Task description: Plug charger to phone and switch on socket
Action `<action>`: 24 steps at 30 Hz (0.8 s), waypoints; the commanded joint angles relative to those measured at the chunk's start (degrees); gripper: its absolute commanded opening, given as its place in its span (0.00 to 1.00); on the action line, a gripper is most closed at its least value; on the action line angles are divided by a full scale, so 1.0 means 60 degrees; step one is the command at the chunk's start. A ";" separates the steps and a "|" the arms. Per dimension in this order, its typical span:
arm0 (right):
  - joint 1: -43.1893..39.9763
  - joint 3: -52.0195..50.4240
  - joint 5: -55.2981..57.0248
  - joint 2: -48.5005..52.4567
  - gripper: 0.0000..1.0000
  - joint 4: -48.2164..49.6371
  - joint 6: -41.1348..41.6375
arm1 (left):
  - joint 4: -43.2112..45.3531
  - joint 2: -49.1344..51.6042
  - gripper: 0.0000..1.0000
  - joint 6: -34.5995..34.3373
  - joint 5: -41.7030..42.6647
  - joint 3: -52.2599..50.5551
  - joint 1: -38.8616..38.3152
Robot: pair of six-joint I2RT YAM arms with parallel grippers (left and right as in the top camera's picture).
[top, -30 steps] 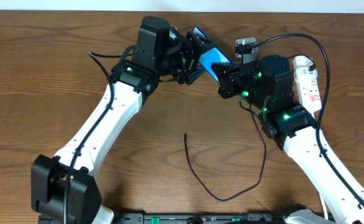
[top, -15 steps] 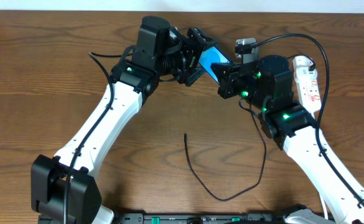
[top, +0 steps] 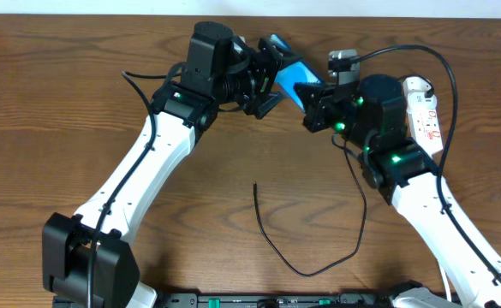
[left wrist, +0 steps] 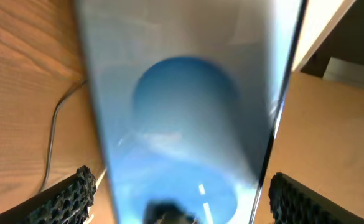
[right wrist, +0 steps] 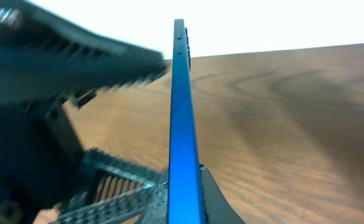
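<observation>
The phone, with its bright blue screen, is lifted off the table at the back centre between both grippers. My right gripper is shut on its lower end; in the right wrist view the phone stands edge-on between the right gripper's jaws. My left gripper is open, its fingers standing apart on either side of the phone without touching it. The charger lies loose on the table in front, its plug tip pointing to the back. The socket lies at the far right.
The charger cable loops from the table's middle round toward the right arm. The socket's white cord runs down the right side under the right arm. The table's back edge lies just behind the phone.
The left gripper's jaws have spread wider off the phone. The right gripper has shifted the phone slightly to the right. The charger has not moved.
</observation>
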 commanded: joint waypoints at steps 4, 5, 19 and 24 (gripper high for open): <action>-0.0426 0.0222 0.0164 0.0004 0.01 0.0178 0.0233 | -0.0007 -0.0251 0.89 0.0160 0.1239 0.0029 0.0503; -0.0492 0.0222 0.0131 0.0004 0.01 0.0178 0.0237 | -0.0007 -0.0251 0.89 0.0160 0.1435 0.0029 0.0590; -0.0900 0.0222 -0.0375 0.0004 0.01 0.0226 0.1902 | -0.0004 -0.0251 0.90 0.1027 0.2382 0.0029 0.1453; -0.0900 0.0222 -0.0368 0.0004 0.01 0.0233 0.3344 | -0.0004 -0.0251 0.90 0.1209 0.2488 0.0029 0.1599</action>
